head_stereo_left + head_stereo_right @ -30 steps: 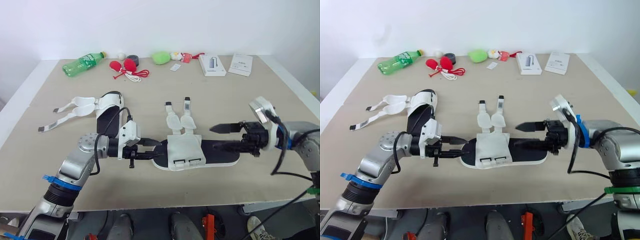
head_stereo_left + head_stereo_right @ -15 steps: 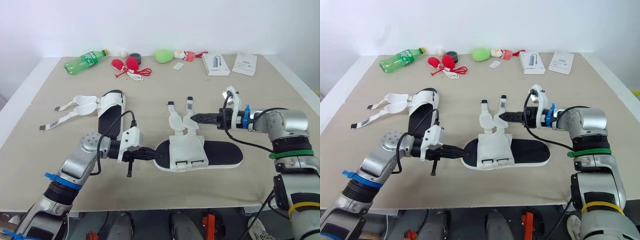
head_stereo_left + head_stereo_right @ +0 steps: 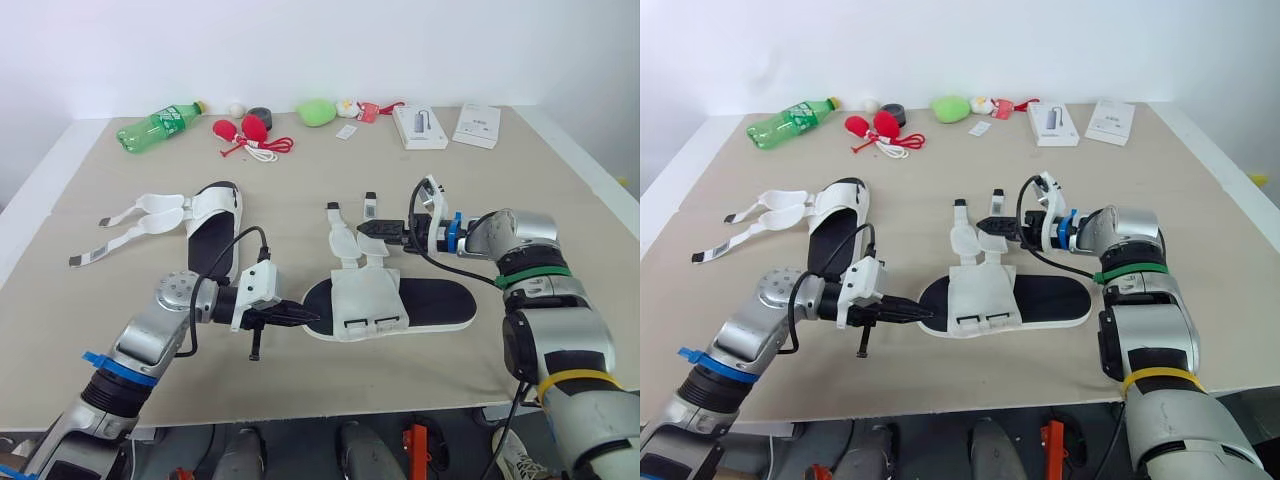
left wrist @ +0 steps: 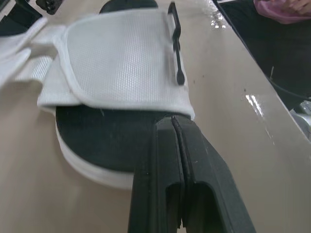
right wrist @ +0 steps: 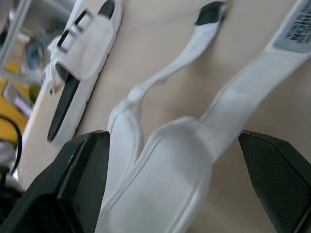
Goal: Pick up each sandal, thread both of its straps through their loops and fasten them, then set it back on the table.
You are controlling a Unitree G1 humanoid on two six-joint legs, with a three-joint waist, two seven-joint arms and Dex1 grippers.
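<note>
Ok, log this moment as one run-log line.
left tool: shut, tip at end of near sandal | right tool: open, straddling its strap | straps: unthreaded, flat on table | other sandal: straps loose

Left claw (image 3: 303, 318) pinched together; right claw (image 3: 370, 229) spread wide.

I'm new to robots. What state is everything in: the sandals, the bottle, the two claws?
Middle black-soled sandal with white upper: lying flat, both straps unthreaded.
Left black-and-white sandal: lying flat, unfastened.
Green plastic bottle: lying on its side.
Left gripper: shut, tips at the middle sandal's end.
Right gripper: open, around one of those straps.
</note>
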